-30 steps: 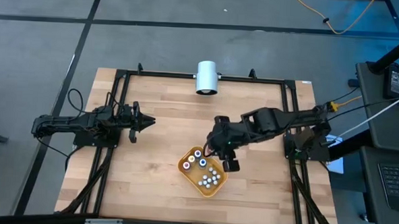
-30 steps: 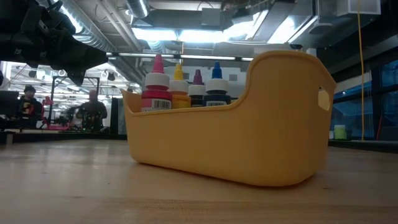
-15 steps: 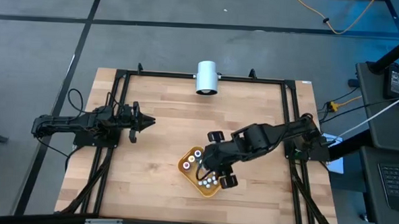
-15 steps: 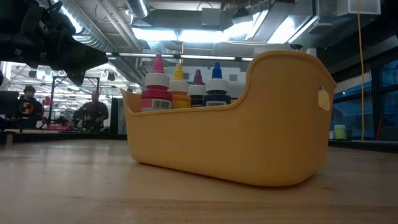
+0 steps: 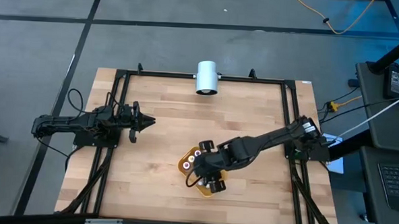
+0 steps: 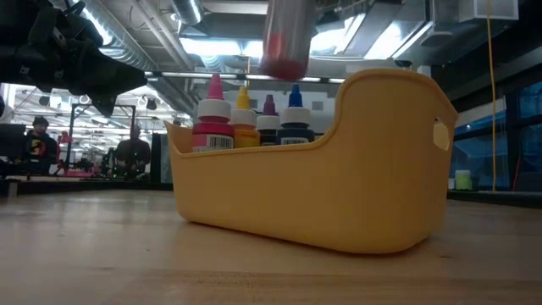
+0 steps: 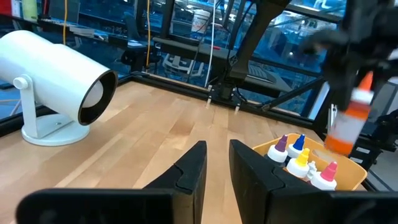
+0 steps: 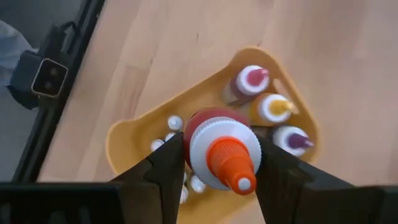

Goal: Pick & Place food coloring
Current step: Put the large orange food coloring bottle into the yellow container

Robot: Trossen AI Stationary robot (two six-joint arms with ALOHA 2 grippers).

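While the left gripper (image 5: pixel 147 121) waits near the table's left edge with fingers nearly together, the right gripper (image 8: pixel 214 163) hangs over the orange tray (image 8: pixel 127 144), pinching an orange-tipped bottle (image 8: pixel 222 155) above the other bottles (image 6: pixel 246 121) standing in the tray

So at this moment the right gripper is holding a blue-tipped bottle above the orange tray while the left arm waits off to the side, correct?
Not quite: the tip is orange, not blue. The right wrist view shows the right gripper shut on an orange-tipped bottle above the orange tray. The left gripper does wait at the table's left, as the high view shows.
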